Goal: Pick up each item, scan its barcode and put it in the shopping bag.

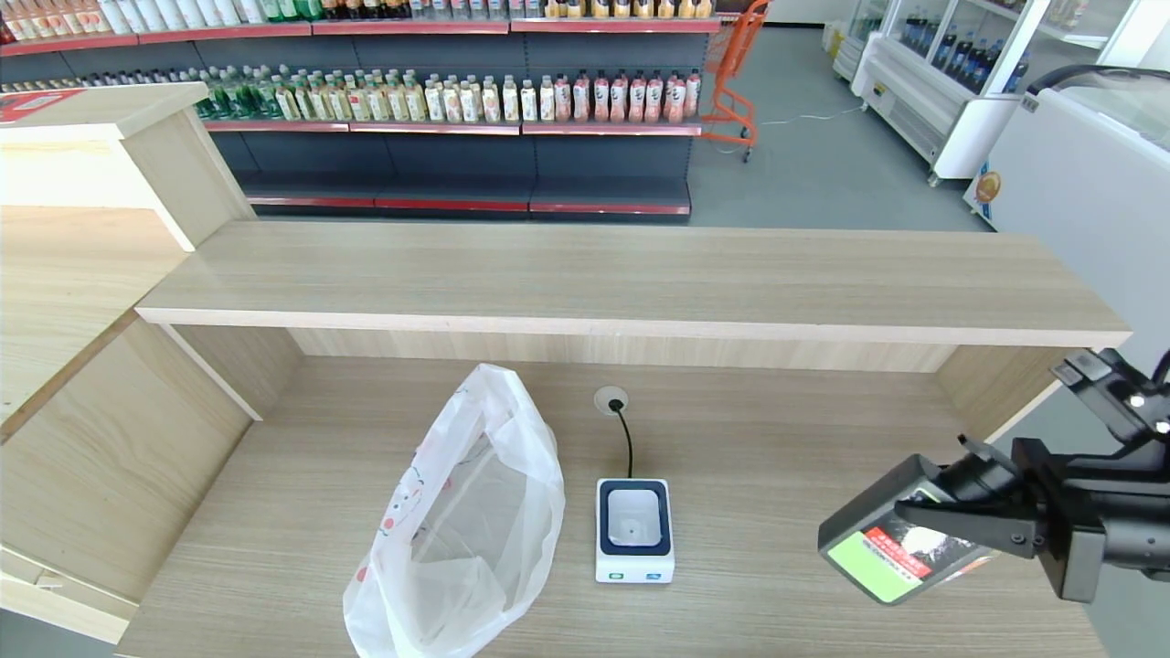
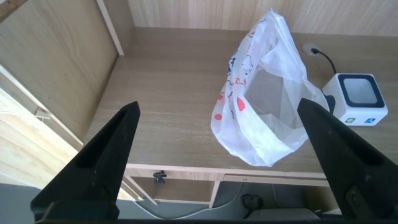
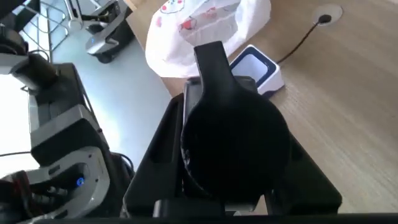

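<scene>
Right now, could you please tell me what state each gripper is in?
Left gripper: open, holding nothing.
Right gripper: shut on a dark packet, held above the counter.

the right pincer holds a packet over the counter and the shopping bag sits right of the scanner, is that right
Not quite: the shopping bag sits left of the scanner, as the head view shows. The rest stands: the right pincer holds a packet over the counter.
</scene>
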Controlling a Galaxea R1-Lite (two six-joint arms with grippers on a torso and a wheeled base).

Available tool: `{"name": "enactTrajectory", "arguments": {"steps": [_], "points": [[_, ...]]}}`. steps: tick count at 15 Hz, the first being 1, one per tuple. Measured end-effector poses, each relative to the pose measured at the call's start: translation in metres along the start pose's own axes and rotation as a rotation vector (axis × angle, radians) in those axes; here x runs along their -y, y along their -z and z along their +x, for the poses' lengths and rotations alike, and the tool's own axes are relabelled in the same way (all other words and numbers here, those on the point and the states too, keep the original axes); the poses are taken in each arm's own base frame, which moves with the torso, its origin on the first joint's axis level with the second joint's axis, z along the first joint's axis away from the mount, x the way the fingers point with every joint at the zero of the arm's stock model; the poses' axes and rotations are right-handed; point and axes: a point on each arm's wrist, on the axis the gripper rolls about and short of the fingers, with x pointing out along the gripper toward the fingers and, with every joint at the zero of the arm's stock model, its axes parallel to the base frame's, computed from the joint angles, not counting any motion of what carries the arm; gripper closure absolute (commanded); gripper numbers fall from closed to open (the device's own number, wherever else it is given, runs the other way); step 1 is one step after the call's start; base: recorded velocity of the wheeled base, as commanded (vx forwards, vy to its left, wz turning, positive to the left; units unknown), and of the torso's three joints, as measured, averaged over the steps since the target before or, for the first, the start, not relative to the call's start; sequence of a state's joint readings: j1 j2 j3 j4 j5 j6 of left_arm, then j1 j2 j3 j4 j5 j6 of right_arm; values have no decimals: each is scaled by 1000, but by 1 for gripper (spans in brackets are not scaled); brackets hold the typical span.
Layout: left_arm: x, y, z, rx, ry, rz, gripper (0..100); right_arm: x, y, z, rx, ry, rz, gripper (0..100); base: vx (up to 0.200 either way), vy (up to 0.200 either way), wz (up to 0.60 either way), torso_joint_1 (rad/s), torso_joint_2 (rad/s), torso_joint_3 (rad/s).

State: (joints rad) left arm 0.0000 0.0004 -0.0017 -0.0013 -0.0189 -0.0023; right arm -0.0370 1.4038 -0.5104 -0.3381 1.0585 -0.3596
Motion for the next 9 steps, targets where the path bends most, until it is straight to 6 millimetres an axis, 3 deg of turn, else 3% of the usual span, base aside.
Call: {"name": "enactTrajectory", "arguments": {"steps": [3,9], "points": [[0,0,0,0,0,0,0,26,4,30,-59,60,175,100,0,0,0,0,0,0],[0,0,0,0,0,0,0,51,13,133,-176,45,218,100,0,0,0,0,0,0]]}}
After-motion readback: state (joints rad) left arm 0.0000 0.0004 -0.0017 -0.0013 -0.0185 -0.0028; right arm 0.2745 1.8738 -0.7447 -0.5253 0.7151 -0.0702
